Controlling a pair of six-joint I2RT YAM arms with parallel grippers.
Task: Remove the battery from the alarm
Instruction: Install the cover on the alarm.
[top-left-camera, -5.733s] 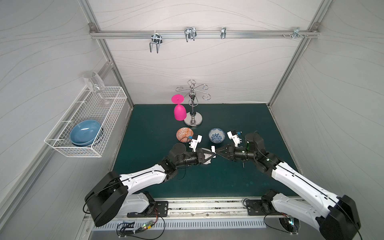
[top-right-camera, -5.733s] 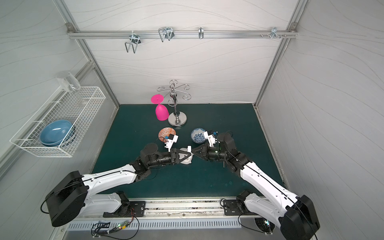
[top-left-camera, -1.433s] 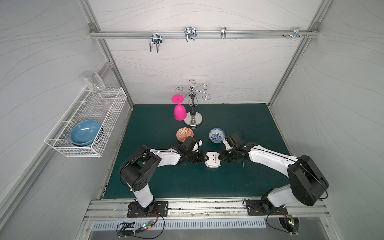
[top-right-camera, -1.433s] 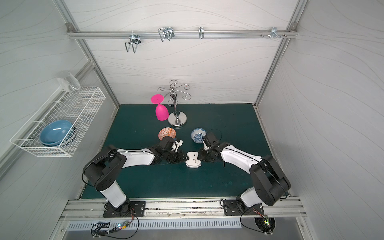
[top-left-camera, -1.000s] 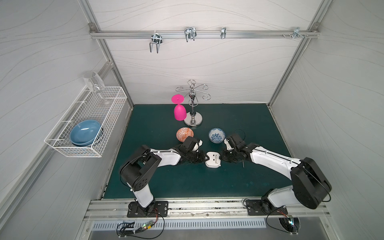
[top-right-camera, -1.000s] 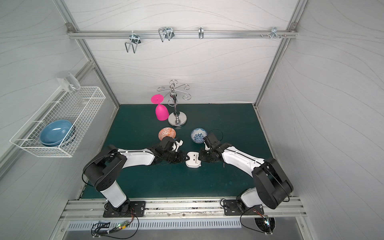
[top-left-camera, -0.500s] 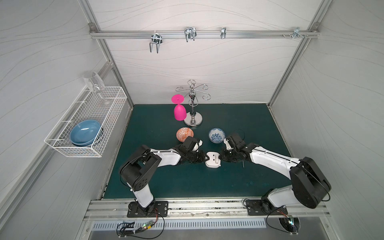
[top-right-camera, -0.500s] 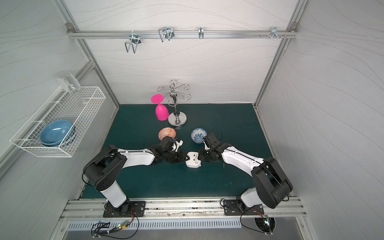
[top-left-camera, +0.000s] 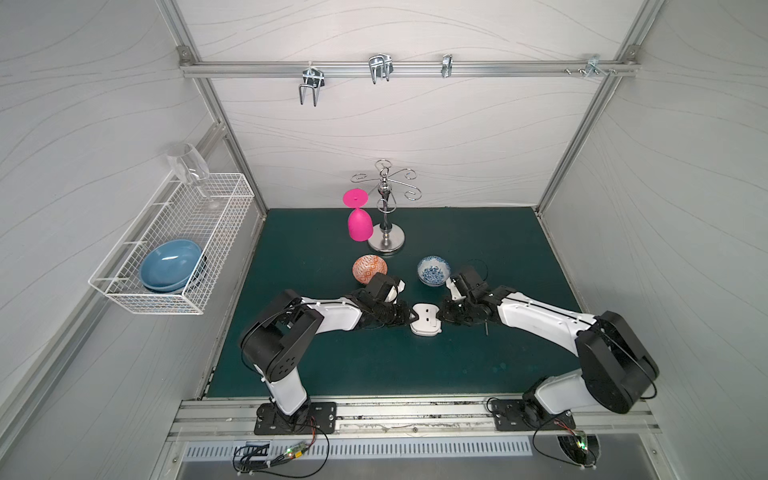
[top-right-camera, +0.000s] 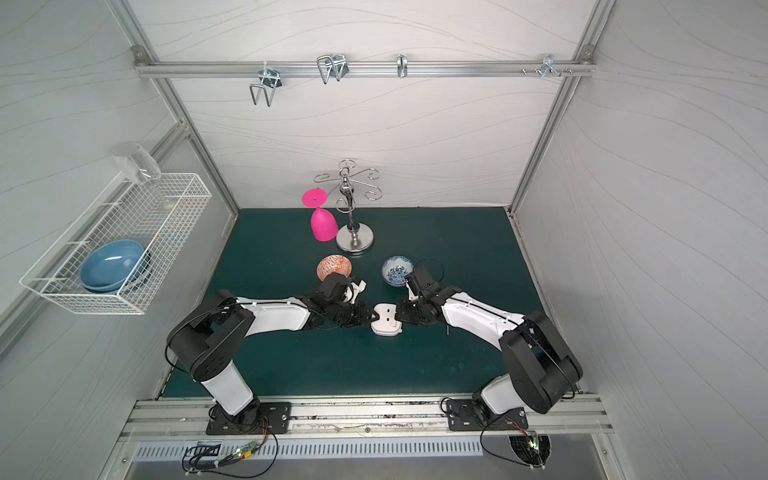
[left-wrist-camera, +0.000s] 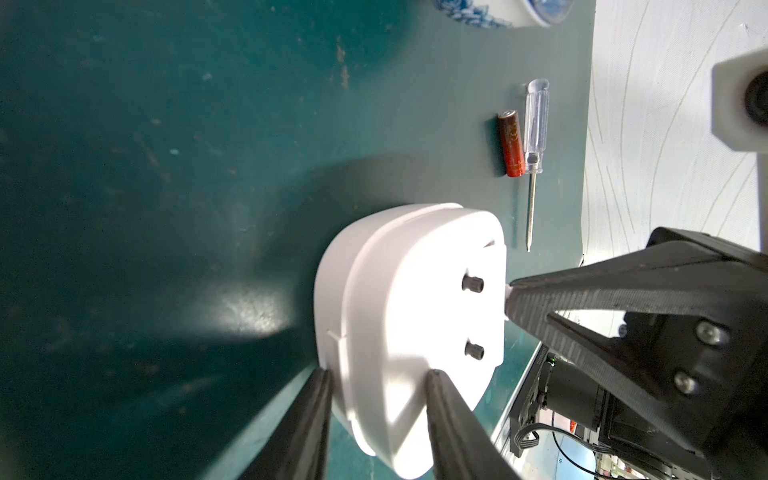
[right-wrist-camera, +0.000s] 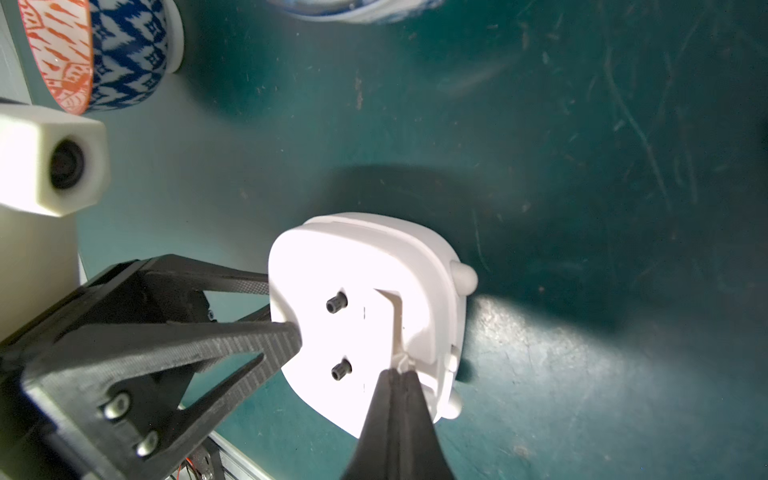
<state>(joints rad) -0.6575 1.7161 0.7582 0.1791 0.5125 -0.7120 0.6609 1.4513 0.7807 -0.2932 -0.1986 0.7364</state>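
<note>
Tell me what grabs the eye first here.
The white alarm lies face down in the middle, the left gripper clamped on its edge and the right gripper, shut, tips on its back. In the left wrist view, a red battery lies loose on the mat beside a clear-handled screwdriver. At the back, an upside-down pink glass stands out.
</note>
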